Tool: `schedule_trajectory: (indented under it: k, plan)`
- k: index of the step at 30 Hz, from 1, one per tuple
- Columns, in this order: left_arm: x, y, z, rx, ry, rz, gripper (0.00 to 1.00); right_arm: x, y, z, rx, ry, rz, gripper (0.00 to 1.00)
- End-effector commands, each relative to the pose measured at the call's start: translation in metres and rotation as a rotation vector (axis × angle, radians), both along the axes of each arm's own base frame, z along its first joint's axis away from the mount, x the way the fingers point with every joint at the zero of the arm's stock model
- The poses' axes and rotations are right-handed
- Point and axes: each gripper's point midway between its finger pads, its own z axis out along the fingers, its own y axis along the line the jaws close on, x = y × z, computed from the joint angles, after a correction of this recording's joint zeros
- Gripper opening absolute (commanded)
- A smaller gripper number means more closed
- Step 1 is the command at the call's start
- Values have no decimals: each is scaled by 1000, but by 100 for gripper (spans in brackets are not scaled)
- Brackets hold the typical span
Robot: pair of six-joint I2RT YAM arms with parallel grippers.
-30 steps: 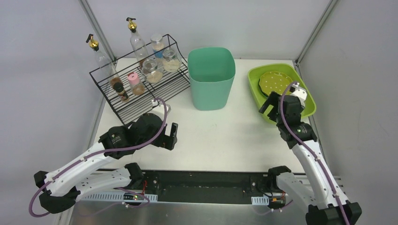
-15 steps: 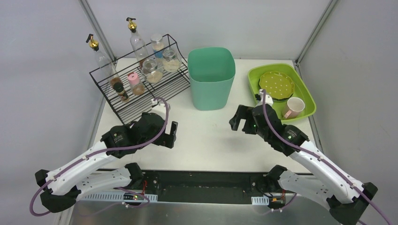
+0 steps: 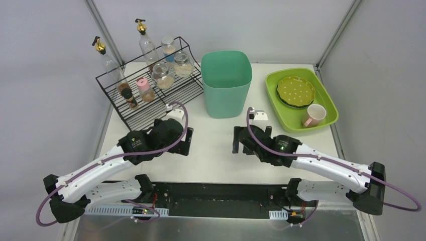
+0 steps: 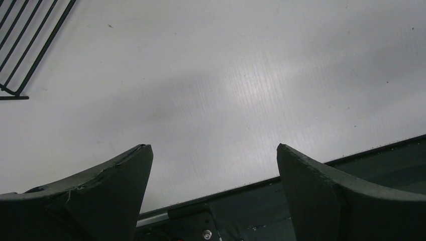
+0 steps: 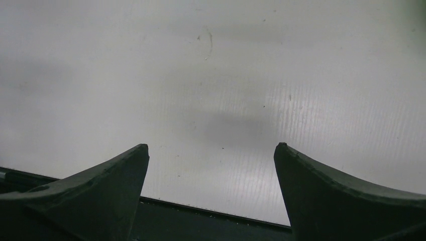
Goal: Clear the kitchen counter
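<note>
Claws first: your left gripper [image 3: 186, 142] stood spread wide with nothing between its fingers, well above the kitchen counter [image 3: 216, 150] and just in front of the black wire rack [image 3: 155, 103]. Your right gripper [image 3: 239, 143] was equally released and empty, hanging over the middle of the counter near its front edge, well apart from the left one. Each wrist view showed you only bare white surface between the parted fingertips, with the dark front rail below. The counter lay beneath both arms. It carried the rack of bottles and jars at the far left, a teal bin [image 3: 226, 95] at the far middle, and a lime-green tray [image 3: 274, 79] at the far right. The tray held a dotted green plate [image 3: 296, 89] and a pink cup [image 3: 314, 115].
</note>
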Motion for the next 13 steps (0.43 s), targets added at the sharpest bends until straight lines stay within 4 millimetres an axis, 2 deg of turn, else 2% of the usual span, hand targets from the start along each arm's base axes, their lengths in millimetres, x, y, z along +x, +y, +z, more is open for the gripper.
schedule_trajectory:
  k: [1,11,13]
  plan:
    - [5,-1,17,-60,-38,56,99,14,-10,18,-30,-98,-125,99]
    - [7,6,26,-103,-80,113,99,5,0,21,45,-83,-53,99]
    - [8,8,28,-110,-88,128,99,10,-9,25,21,-115,-93,99]
